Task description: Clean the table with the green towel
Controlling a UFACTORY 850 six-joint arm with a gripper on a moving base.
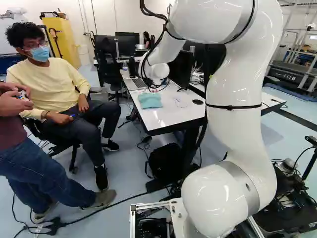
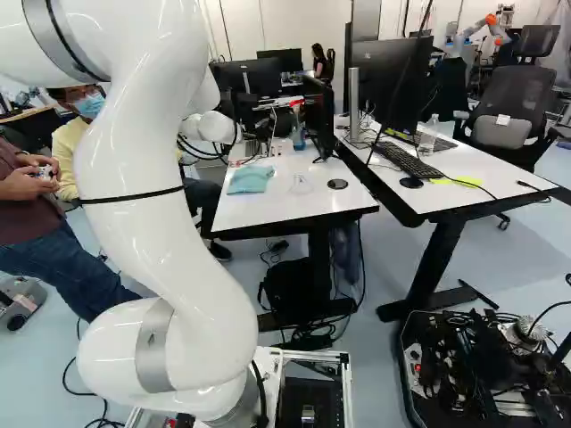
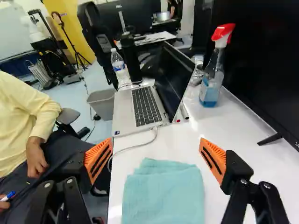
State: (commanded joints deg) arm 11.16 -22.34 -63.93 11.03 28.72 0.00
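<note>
Green towel (image 3: 163, 193) folded, flat on the white table (image 3: 243, 123), next to its long side edge. Fingers (image 3: 98, 158) open wide, nothing gripped; towel shows between and below them in the wrist view. Past towel: open laptop (image 3: 145, 105), white cable (image 3: 135, 147) running from it. Two markers (image 3: 184, 112) lie beside the laptop. Spray bottle (image 3: 212, 84), red top, blue liquid, upright near the black monitor (image 3: 261, 60). Water bottle (image 3: 117, 64) upright behind the laptop. Grey bin (image 3: 102, 103) on the floor beside the table.
</note>
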